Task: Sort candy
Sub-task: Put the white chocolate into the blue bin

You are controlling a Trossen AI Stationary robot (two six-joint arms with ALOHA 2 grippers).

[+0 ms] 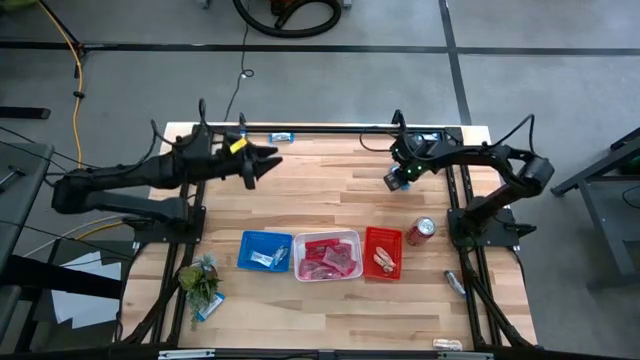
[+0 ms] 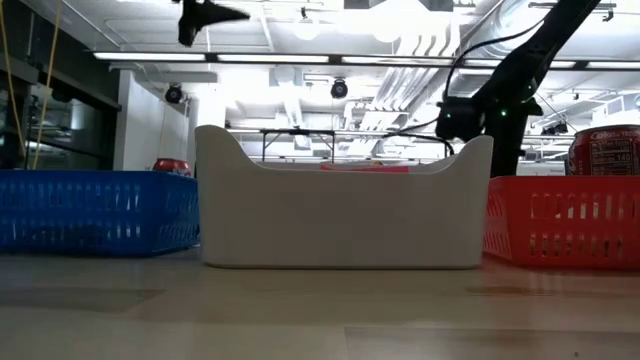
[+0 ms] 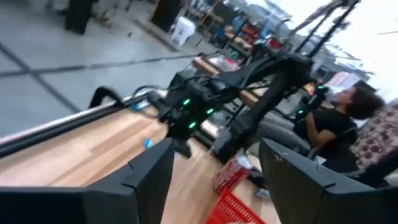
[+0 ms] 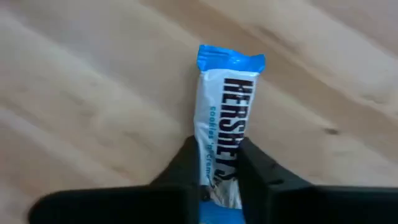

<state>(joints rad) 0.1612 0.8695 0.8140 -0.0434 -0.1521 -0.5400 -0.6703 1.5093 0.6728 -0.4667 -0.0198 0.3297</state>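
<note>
Above the wood-plank table, the right tool pinches a glossy blue-and-white bar; left tool open.

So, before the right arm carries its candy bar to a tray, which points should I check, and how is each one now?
1. Right gripper closed on the blue-and-white candy bar: ok, the fingers pinch one end.
2. Bar lifted off the table: cannot tell.
3. Blue tray ready to receive it: ok, it sits left of the white tray and holds only a little.
4. Way to the trays free: ok, bare wood lies between; the soda can stands off to the right, beside the red tray.
5. Left gripper out of the way: ok, open, near the far edge.
</note>
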